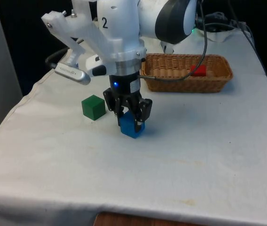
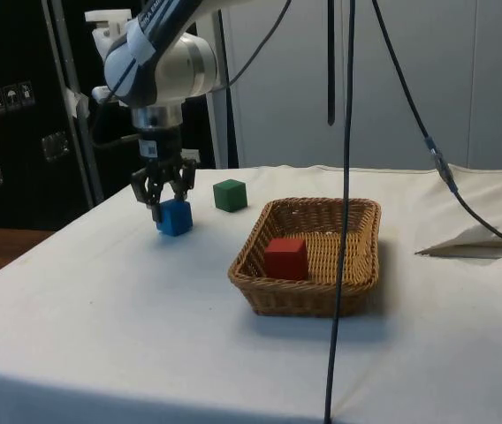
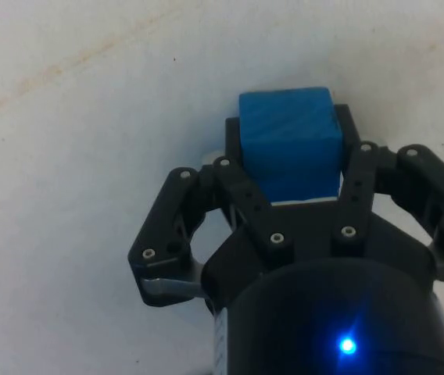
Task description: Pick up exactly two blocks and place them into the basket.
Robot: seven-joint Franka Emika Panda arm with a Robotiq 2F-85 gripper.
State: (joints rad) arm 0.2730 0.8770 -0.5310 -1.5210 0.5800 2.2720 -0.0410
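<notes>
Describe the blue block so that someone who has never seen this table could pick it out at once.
Start at the wicker basket holding a red block on the white cloth. Out on the cloth stand two cubes; the blue block sits between the fingers of the robot's hand, unlike the green block standing free beside it.

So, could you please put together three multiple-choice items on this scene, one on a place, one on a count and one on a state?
1. Where does the red block lie?
A. inside the basket
B. on the cloth beside the green block
C. on top of the blue block

2. How many blocks are on the cloth outside the basket?
A. one
B. two
C. three

3. What is the gripper doing?
A. hanging over the basket
B. shut on the green block
C. down around the blue block, fingers on either side

Answers:
1 A, the side view shows it within the wicker walls.
2 B, the green and the blue.
3 C, the wrist view shows the blue block between the fingers.
</notes>
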